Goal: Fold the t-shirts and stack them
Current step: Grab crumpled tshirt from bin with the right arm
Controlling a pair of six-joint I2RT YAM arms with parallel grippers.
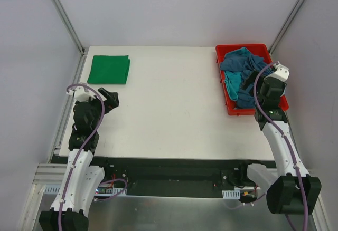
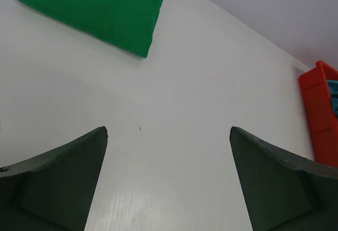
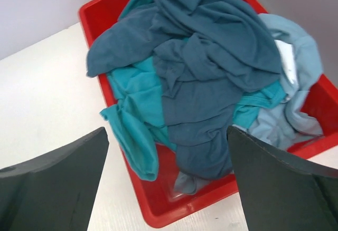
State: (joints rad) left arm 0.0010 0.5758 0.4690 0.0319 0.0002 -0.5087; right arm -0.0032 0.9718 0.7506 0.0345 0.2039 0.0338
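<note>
A bright green t-shirt [image 1: 109, 69] lies folded at the table's far left; it also shows in the left wrist view [image 2: 95, 7]. A red bin [image 1: 232, 108] at the far right holds a crumpled heap: a dark blue shirt [image 3: 211, 78] on top, a teal shirt [image 3: 134, 120] hanging over the bin's left wall, and a pale blue shirt [image 3: 296, 62] at the right. My left gripper [image 1: 112, 100] is open and empty above bare table, near of the green shirt. My right gripper [image 1: 275, 75] is open and empty above the bin's near right part.
The white table [image 1: 169, 109] has metal frame posts at its far corners and grey walls around it. The red bin's corner [image 2: 319, 115] shows at the right of the left wrist view.
</note>
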